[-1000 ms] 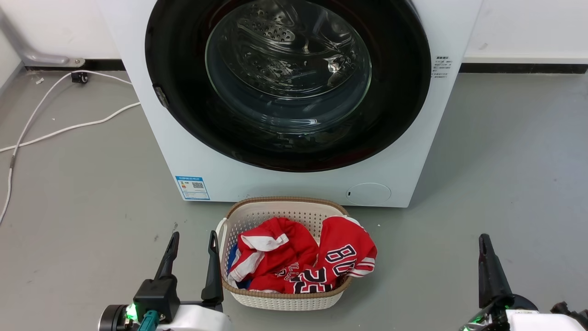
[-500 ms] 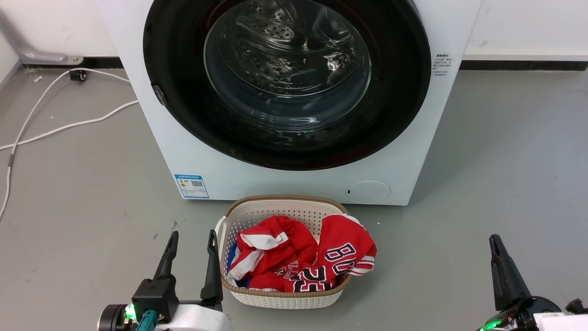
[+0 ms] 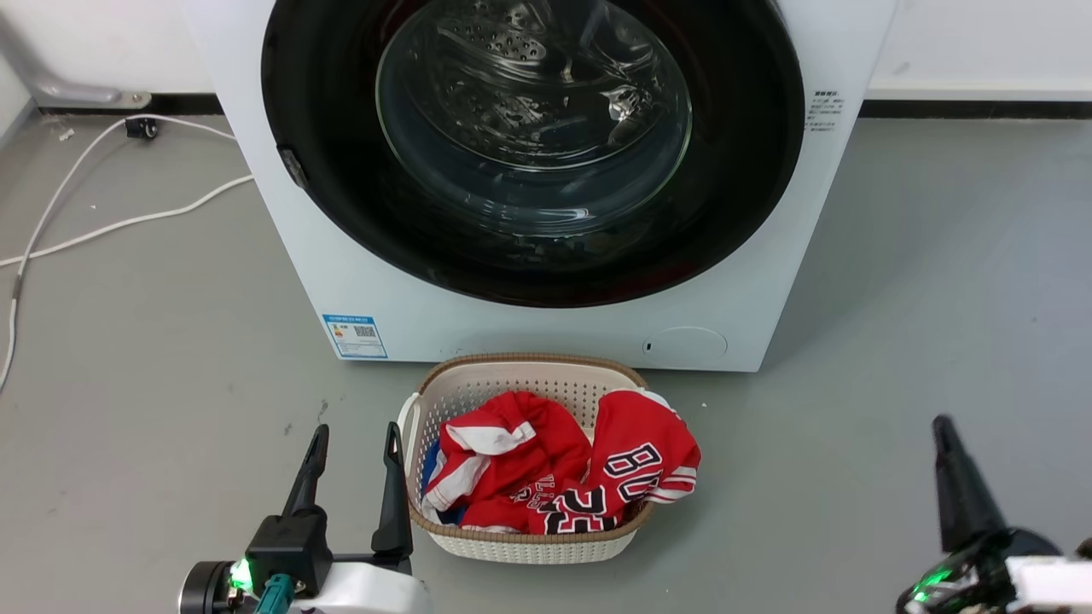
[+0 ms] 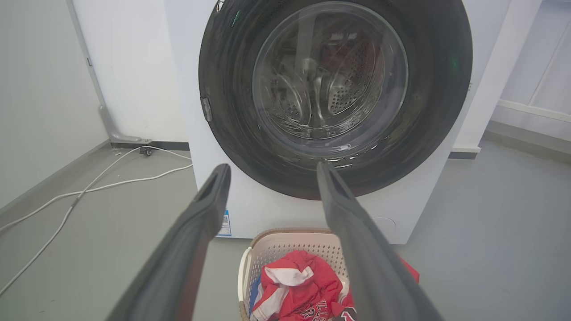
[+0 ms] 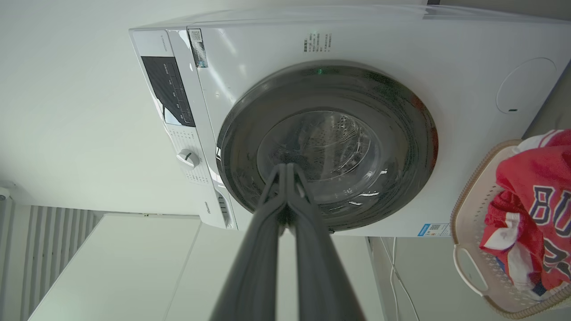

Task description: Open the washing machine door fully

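Head view first, the operator asks: how do your grippers stand?

Robot: My left gripper (image 3: 357,431) hangs at the lower left, just beside the laundry basket (image 3: 529,546). Its two fingers are spread wide with nothing between them. The left wrist view shows those fingers (image 4: 196,232) parted, with the door framed in the gap. My right gripper (image 3: 943,426) is at the lower right over the grey floor (image 3: 896,298). It is pressed closed and holds nothing, and in the right wrist view its fingertips (image 5: 276,185) meet. Neither gripper touches the machine.

Operator: And the door?

Robot: The washing machine door (image 3: 533,128) is closed, flat against the front of the washing machine (image 3: 512,328). It is straight ahead of me, behind the basket. It has a glossy black ring around a clear glass bowl, and the perforated steel drum shows through the glass. A small grey tab (image 3: 292,166) sits on its left edge.

Operator: Count what you see.

Robot: One machine, one door and two grippers. One basket of red lettered clothing (image 3: 554,477), too bundled for me to count the pieces. Low on the machine's front are one blue label (image 3: 354,335) and one round flap (image 3: 685,343). Two runs of white cable (image 3: 128,223) lie on the floor to the left.
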Controlling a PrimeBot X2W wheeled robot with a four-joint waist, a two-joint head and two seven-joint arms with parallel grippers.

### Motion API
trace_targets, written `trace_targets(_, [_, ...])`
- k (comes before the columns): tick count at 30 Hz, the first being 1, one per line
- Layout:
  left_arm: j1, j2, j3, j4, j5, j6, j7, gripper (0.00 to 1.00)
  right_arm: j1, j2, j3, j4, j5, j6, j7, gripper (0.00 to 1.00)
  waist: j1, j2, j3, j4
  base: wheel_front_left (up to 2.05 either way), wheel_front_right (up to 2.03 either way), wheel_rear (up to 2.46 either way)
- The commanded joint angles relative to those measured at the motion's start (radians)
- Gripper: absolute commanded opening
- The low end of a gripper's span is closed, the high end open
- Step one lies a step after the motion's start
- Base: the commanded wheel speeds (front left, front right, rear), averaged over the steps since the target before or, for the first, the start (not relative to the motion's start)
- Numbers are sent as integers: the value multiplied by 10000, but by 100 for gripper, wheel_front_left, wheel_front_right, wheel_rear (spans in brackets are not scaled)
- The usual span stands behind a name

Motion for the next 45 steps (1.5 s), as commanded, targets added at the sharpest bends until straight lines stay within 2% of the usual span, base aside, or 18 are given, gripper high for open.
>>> trace_targets(1, [-77,-11,13,-42,55,9,-27,100,-305,-50,-188,18,-58,2,-5,0,0,-1,94,-1,0,0,0])
trace_targets(11, [-721,-11,-21,-289,272,38,-27,100,-2801,-1206,-1676,881,68,1,375,0,0,-1,1092,179,0,0,0])
trace_targets(18, [-1358,-8,-75,-548,440,92,-25,100,-5252,-2389,-1800,1969,-144,1,1202,0,0,-1,2191,278,0,0,0])
trace_targets(24, [-1872,-11,-111,-771,511,149,-25,100,-7380,-3212,-1390,2870,-386,2,2016,0,0,-1,3161,300,0,0,0])
trace_targets(30, [-2442,-10,-286,-954,560,166,-27,100,-9466,-3756,-826,3845,-738,1,2581,0,0,-1,4076,370,0,0,0])
trace_targets(37, [-2987,-12,-327,-1165,596,227,-27,100,-11749,-3904,297,4878,-1450,1,3305,0,0,-1,5040,356,0,0,0])
trace_targets(45, [-3371,-12,-461,-1236,516,314,-25,100,-13548,-4046,1254,5743,-2246,1,4059,0,0,-1,5740,581,0,0,0])
